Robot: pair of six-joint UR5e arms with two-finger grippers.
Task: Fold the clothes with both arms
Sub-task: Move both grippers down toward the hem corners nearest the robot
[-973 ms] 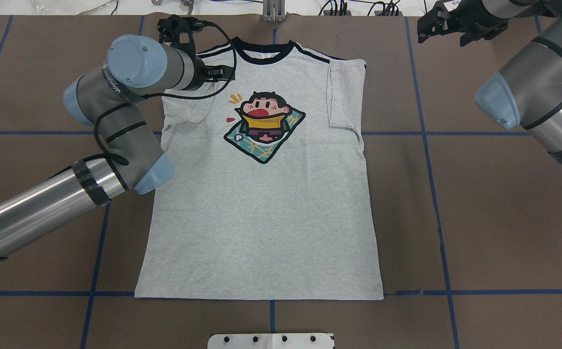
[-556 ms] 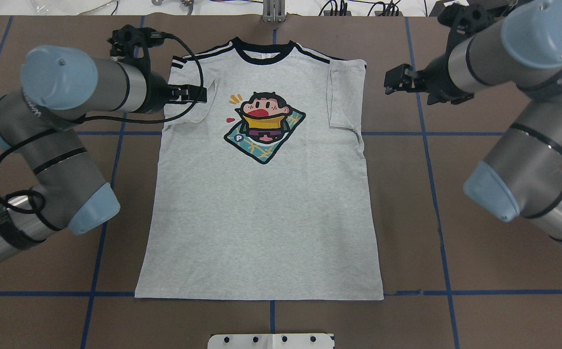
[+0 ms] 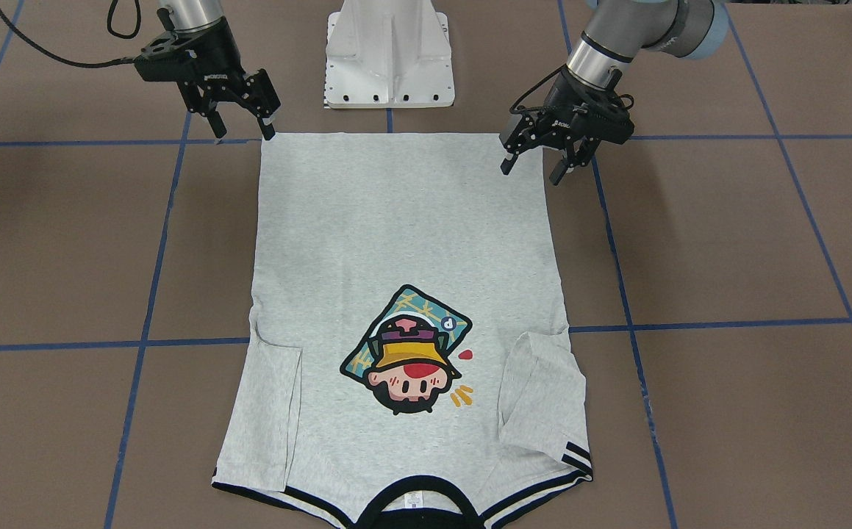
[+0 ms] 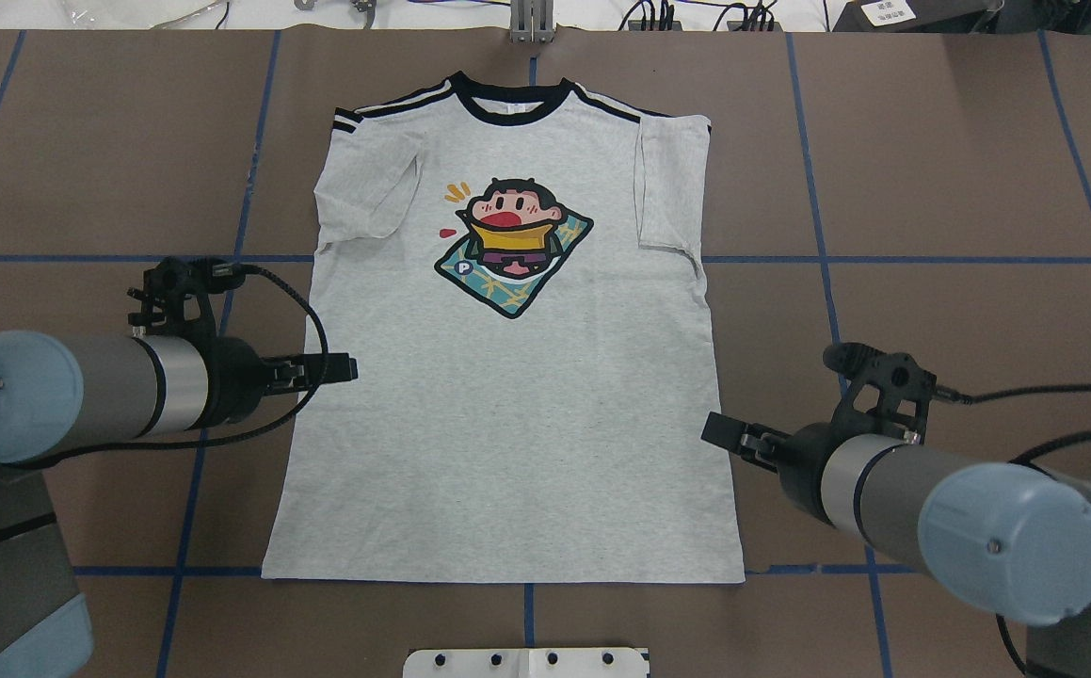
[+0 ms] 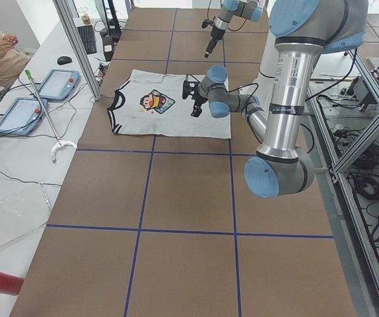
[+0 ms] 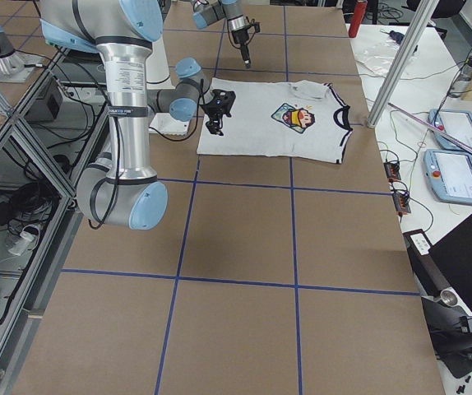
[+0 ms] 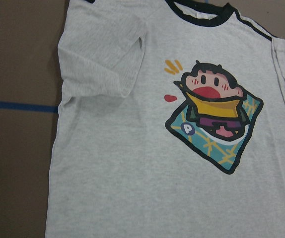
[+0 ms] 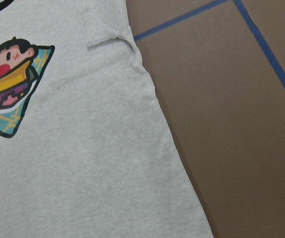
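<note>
Since a second ago both arms have swung back from the shirt's shoulders at the far end to its bottom end by the robot. Nearest is the white robot stand (image 3: 389, 51) at the near edge of the brown table with blue tape lines (image 4: 978, 311). Just past it lies the bottom hem (image 4: 507, 565) of the light grey T-shirt with a black collar and a cartoon head print (image 4: 507, 424), spread flat in the middle of the table. The left black two-finger gripper (image 3: 530, 175) hangs by one hem corner and the right black two-finger gripper (image 3: 245, 134) by the other. Both have fingers spread wide and hold nothing. They seem to be a little above the cloth, but that is hard to tell. Farther on, the two short sleeves (image 4: 669, 184) are folded in over the body, and the collar (image 4: 512, 94) is by the far edge.

The next job is likely to fold the hem up to the collar. Each gripper should go straight down on its own corner and pinch both layers. They should close together, lift the same, and move at one speed, so the shirt stays straight and the sleeves stay tucked.
</note>
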